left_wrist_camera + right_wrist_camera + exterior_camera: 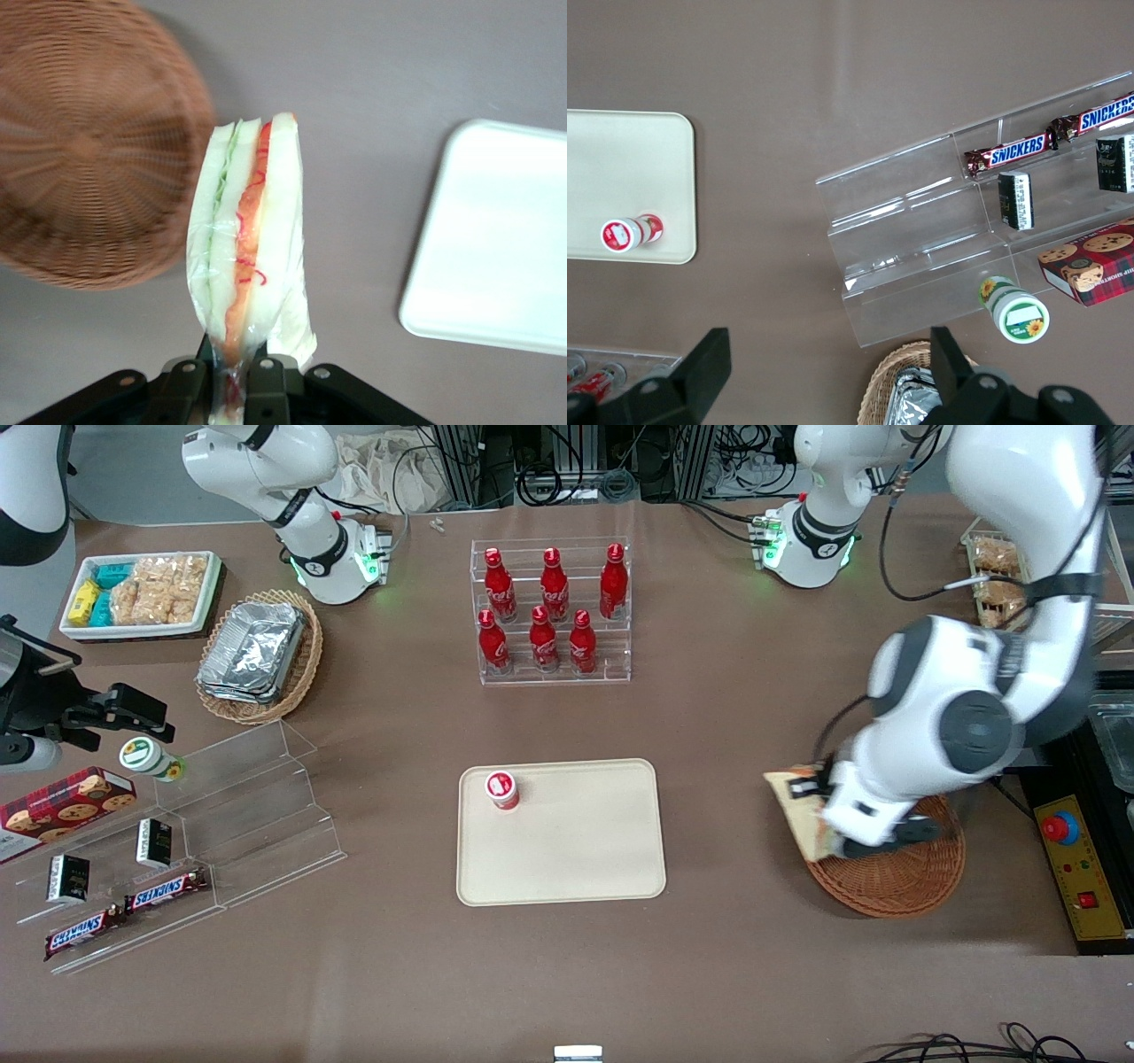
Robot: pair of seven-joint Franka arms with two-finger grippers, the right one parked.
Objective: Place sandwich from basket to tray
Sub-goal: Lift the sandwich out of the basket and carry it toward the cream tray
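a brown table [726, 717] fills the scene, with cables and racks along its edge farthest from the front camera. at the working arm's end sits one round reddish-brown basket [899, 872], and the gripper [828, 824] hangs over the basket's rim on the side toward the tray. its fingers [266, 385] are pinched closed on one wrapped sandwich [248, 257], which is lifted clear of the basket and held on edge, its orange-red and green filling visible between pale bread slices. one cream tray [567, 850] lies near the middle of the table, well apart from the basket, with a single small red-capped bottle [501, 790] standing on its corner. farther from the front camera, a clear rack [554, 664] holds six red bottles [554, 584], three in each row. toward the parked arm's end are one oval wicker basket of foil containers [257, 651], one white bin of snack packets [142, 593], and a clear stepped stand [248, 806] with two snickers bars [168, 888], two small dark boxes [153, 841], one cookie box [62, 802] and one green-labelled jar [151, 760].
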